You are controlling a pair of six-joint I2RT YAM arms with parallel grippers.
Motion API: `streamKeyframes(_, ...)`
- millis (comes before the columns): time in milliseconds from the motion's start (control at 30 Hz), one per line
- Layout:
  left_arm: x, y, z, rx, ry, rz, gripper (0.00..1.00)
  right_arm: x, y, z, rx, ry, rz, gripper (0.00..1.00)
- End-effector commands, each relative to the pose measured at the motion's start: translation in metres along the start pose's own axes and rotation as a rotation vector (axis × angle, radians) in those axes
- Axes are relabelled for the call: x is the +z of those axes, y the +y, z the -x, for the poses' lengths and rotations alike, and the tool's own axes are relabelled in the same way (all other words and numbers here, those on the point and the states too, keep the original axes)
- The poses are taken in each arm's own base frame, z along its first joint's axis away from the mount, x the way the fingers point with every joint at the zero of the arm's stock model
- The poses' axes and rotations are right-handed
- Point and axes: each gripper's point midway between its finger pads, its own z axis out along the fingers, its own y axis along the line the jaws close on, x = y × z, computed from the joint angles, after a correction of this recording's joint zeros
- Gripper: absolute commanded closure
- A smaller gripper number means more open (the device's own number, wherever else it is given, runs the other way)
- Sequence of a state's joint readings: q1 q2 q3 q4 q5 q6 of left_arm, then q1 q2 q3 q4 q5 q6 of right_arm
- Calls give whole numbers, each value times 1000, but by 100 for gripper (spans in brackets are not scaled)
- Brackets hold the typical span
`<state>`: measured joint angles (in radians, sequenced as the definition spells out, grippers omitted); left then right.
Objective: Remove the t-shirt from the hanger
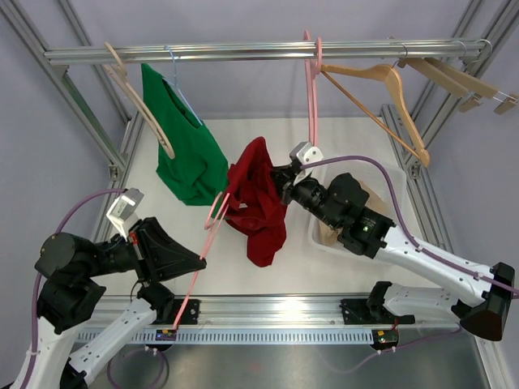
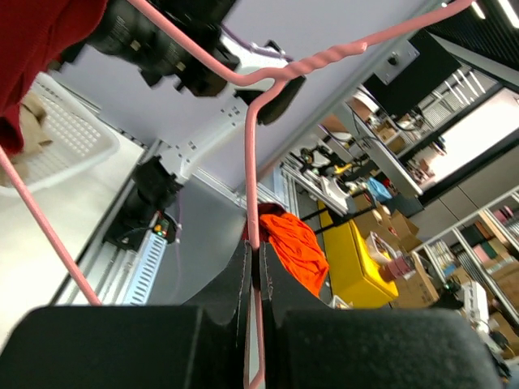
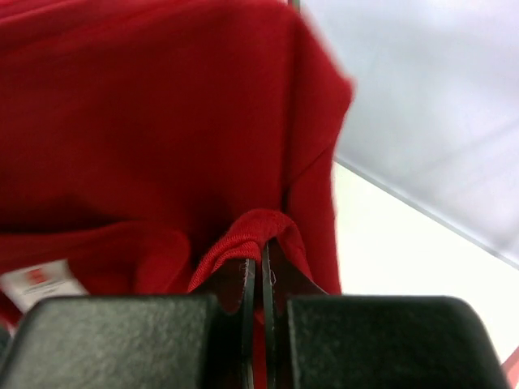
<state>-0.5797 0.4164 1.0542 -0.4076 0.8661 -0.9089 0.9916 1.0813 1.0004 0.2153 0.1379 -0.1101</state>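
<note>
Left gripper (image 2: 255, 263) clamps the thin pink wire hanger (image 2: 250, 178), right gripper (image 3: 261, 267) pinches the red cloth t-shirt (image 3: 146, 121), seemingly half off

Rail: a metal bar (image 1: 243, 53) runs across the top of the frame.
Green t-shirt (image 1: 188, 158): hangs from the rail on a pale blue hanger (image 1: 180, 77).
Wooden hangers: one (image 1: 138, 101) at the left of the rail, one (image 1: 381, 89) right of centre, and more (image 1: 462, 81) bunched at the far right.
White basket (image 1: 399, 174): sits on the table (image 1: 243, 134) at the right, with tan cloth (image 1: 375, 193) inside.
</note>
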Motion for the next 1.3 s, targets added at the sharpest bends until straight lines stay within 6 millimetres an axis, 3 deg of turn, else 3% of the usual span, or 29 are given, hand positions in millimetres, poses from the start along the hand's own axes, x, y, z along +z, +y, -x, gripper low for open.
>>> streamKeyframes(0, -13, -30, -13, 40, 47, -101, 100, -2, 14, 17, 19, -56, 123, 93)
streamKeyframes(100, -18, -39, -16, 55, 53, -124, 100, -1, 13, 1, 39, -38, 115, 86)
streamKeyframes(200, -18, -41, -18, 50, 68, -133, 100, 1, 14, -14, 80, -29, 116, 65)
streamKeyframes(233, -18, -40, -18, 46, 72, -133, 100, 2, 12, -19, 85, -23, 112, 48)
streamKeyframes(367, -18, -40, -20, 37, 88, -142, 100, 14, 17, -28, 93, 0, 165, 23)
streamKeyframes(467, -19, -41, -21, 42, 86, -144, 100, 22, 25, -25, 135, -12, 223, 20)
streamKeyframes(533, -20, -42, -21, 43, 85, -146, 100, 26, 25, -22, 142, -21, 231, 24)
streamKeyframes(567, -20, -42, -22, 42, 84, -145, 100, 28, 28, -22, 147, -22, 253, 34)
streamKeyframes(600, -21, -42, -22, 44, 83, -146, 100, 29, 28, -21, 162, -26, 257, 65)
streamKeyframes(700, -21, -42, -23, 47, 79, -144, 100, 27, 31, -16, 186, -42, 270, 96)
streamKeyframes(733, -21, -41, -22, 52, 73, -142, 100, 24, 32, -13, 191, -53, 274, 100)
streamKeyframes(900, -18, -31, -24, 54, 69, -125, 100, 15, 3, -1, 194, -75, 110, 100)
streamKeyframes(967, -17, -26, -25, 55, 73, -118, 100, 13, -26, 8, 188, -83, -45, 100)
streamKeyframes(1000, -17, -24, -27, 40, 79, -99, 100, 13, -36, 23, 178, -103, -99, 100)
streamKeyframes(1100, -19, -19, -29, 50, 81, -71, 100, 11, -77, 32, 126, -91, -310, 100)
streamKeyframes(1167, -22, -18, -30, 61, 63, -55, 100, 12, -107, 58, 113, -136, -429, 100)
streamKeyframes(1200, -23, -11, -34, 37, 67, -20, 100, 13, -116, 82, 89, -178, -456, 100)
streamKeyframes(1267, -26, 0, -32, 60, 34, 52, 100, 25, -128, 91, 94, -187, -470, 100)
